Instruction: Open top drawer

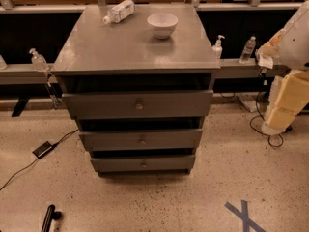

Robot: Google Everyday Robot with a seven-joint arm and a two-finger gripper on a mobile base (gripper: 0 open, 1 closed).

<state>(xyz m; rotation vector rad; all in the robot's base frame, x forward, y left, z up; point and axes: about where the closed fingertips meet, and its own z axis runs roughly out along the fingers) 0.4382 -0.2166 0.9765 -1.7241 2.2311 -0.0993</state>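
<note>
A dull grey cabinet (pixel 135 47) stands in the middle of the camera view with three drawers stacked in its front. The top drawer (pixel 106 105) is the tallest and widest, with one small round knob (pixel 139 105) at its centre and a dark gap above its front panel. Two shorter, narrower drawer fronts (pixel 141 139) sit below it. My arm comes in at the right edge, and my gripper (pixel 279 116), cream-yellow, hangs to the right of the cabinet, apart from it and above the top drawer's height.
A plastic bottle (pixel 118 11) lies on its side and a white bowl (pixel 162 24) stands on the cabinet top. Small bottles (pixel 218 46) stand on ledges behind. A black box with a cable (pixel 43 149) lies on the floor at left, and blue tape (pixel 244 214) marks the floor at front right.
</note>
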